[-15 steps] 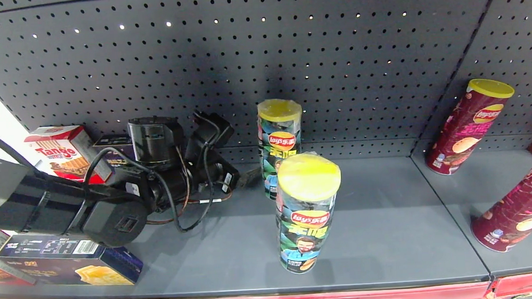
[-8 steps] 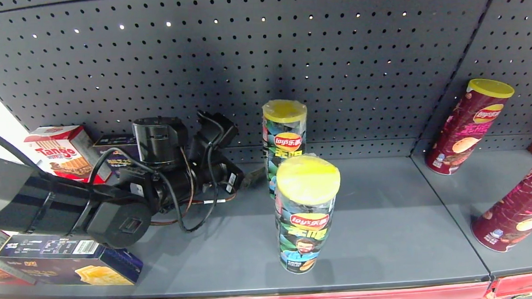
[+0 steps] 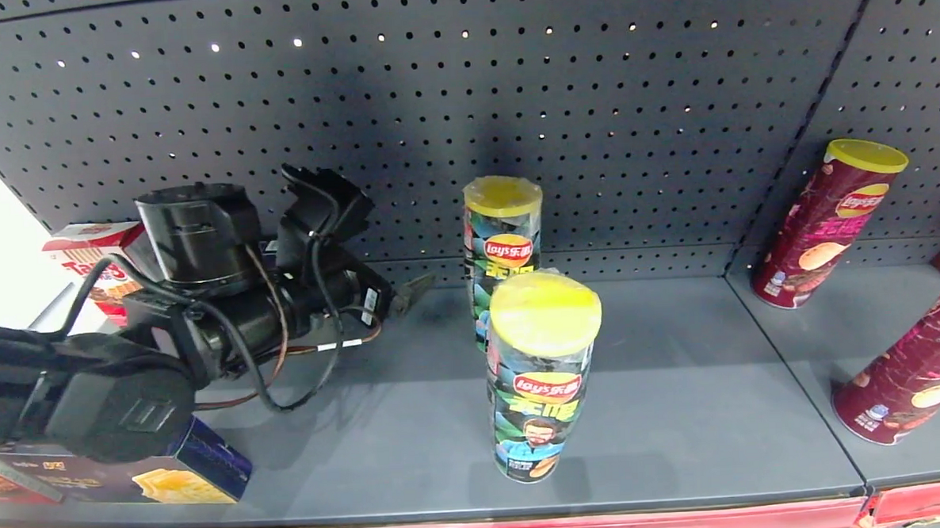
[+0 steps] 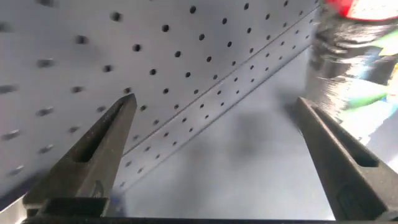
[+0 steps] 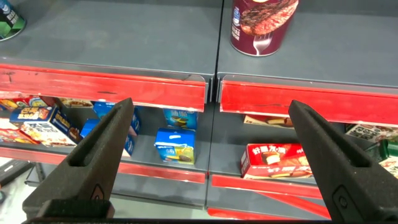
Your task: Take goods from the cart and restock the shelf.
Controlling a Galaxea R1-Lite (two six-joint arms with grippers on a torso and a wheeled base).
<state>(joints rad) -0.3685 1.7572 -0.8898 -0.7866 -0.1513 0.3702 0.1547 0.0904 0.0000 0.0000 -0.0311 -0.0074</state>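
Two chip cans with yellow lids stand upright on the grey shelf [image 3: 683, 413]. The back can [image 3: 503, 239] is near the pegboard wall, and the front can [image 3: 542, 372] is just before it. My left gripper [image 3: 408, 289] hovers over the shelf to the left of the back can, apart from it. In the left wrist view this left gripper [image 4: 214, 101] is open and empty, with the back can [image 4: 354, 50] beyond one finger. My right gripper [image 5: 210, 106] is open and empty, facing lower shelves.
Maroon chip cans [image 3: 829, 224] [image 3: 915, 379] stand on the adjoining shelf at the right. A wafer box [image 3: 93, 257] and a dark blue box [image 3: 186, 475] lie at the left under my arm. Lower shelves hold a can [image 5: 261, 25] and several boxes [image 5: 177, 144].
My left arm has drawn back to the left and lifted, moving its open fingers away from the back can. That can shifted slightly right earlier and now stands still.
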